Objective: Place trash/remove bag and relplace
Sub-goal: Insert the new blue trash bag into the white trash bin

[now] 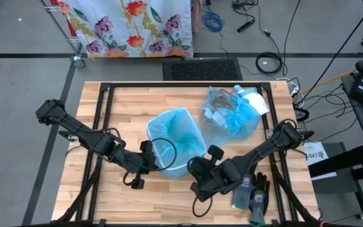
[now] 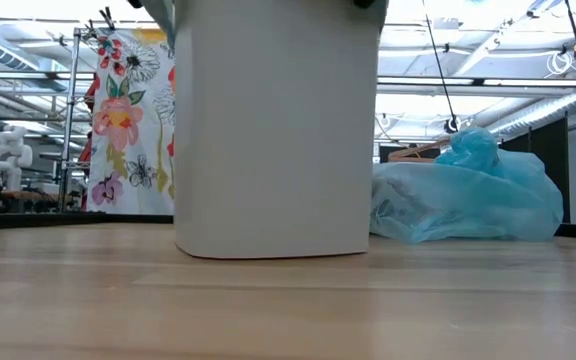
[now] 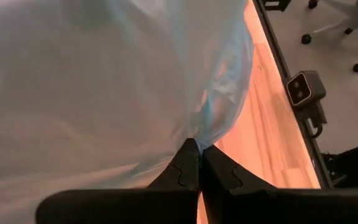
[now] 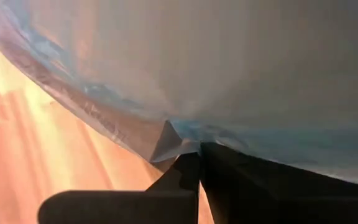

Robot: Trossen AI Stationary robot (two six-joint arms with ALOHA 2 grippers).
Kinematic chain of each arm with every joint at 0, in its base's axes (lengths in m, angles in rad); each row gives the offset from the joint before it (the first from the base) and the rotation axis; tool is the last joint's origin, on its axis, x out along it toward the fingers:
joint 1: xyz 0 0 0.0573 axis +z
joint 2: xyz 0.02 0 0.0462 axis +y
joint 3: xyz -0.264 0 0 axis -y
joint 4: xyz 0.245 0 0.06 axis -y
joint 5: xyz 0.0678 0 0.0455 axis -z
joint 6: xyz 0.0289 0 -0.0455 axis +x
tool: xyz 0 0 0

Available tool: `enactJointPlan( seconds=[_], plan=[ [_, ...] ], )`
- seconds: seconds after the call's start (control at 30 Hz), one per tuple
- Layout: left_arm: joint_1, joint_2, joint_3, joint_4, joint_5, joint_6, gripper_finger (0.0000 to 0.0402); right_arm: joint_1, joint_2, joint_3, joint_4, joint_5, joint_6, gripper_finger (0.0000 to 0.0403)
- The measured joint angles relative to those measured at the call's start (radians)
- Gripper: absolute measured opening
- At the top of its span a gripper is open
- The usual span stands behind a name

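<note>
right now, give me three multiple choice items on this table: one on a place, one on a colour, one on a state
1. Where does the full bag lie?
A. inside the bin
B. on the table beside the bin
C. on the floor

2. What colour is the liner in the bin?
A. light blue
B. black
C. red

3. How are the left gripper and right gripper?
A. both wide open
B. one open
C. both shut on the liner

Key: 1 B, it rests on the wood next to the bin. 2 A, blue film lines it. 3 C, each pinches film.
</note>
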Motion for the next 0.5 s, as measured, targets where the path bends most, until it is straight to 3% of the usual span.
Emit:
enactJointPlan(
  seconds=[0.27, 0.5],
  plan=[
    [-0.008, -0.069, 0.0, 0.051, 0.008, -0.015, 0.0009, 0.015, -0.04, 0.002, 0.069, 0.007, 0.0, 0.0004],
    [-0.007, -0.084, 0.0, 0.05, 0.052, -0.078, 0.0045, 0.018, -0.047, 0.002, 0.092, 0.003, -0.023, 0.0066]
  ],
)
